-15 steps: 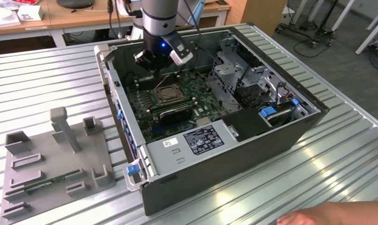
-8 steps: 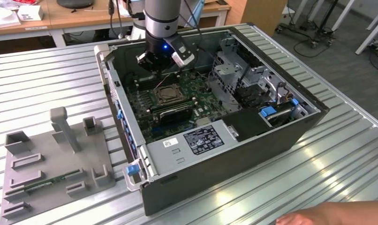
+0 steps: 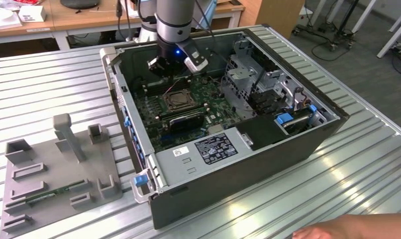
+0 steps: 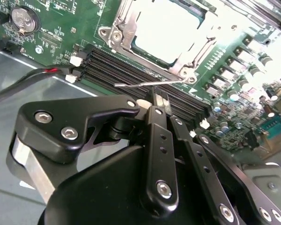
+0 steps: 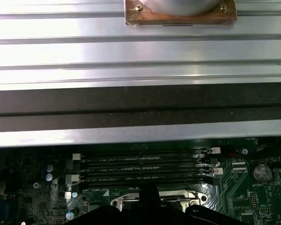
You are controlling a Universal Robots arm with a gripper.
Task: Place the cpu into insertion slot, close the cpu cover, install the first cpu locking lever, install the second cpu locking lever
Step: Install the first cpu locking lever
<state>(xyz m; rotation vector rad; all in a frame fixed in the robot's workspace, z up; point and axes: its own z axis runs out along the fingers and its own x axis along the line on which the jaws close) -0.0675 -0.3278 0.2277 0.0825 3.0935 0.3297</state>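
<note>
The cpu (image 4: pixel 171 28) lies flat in the insertion slot (image 3: pixel 177 99) on the green board, its silver top bright. The cpu cover (image 4: pixel 123 21) is down around it as a silvery frame. One thin locking lever (image 4: pixel 136 85) slants out from the socket's corner over the memory slots. My gripper (image 4: pixel 160 96) is shut, with its tips right at this lever's free end; whether they touch it is unclear. In the exterior view the gripper (image 3: pixel 177 69) hangs inside the open case, just behind the socket. In the first wrist view a black fingertip (image 5: pixel 147 190) covers part of the socket's rim.
Long black memory slots (image 4: pixel 131 70) lie next to the socket. A coin battery (image 4: pixel 24 18) and red-black wires (image 4: pixel 18 84) sit nearby. The case holds a drive cage (image 3: pixel 247 69) and power supply (image 3: pixel 214 149). A grey fixture (image 3: pixel 61 169) stands on the ribbed table. A hand (image 3: pixel 353 229) rests at the front edge.
</note>
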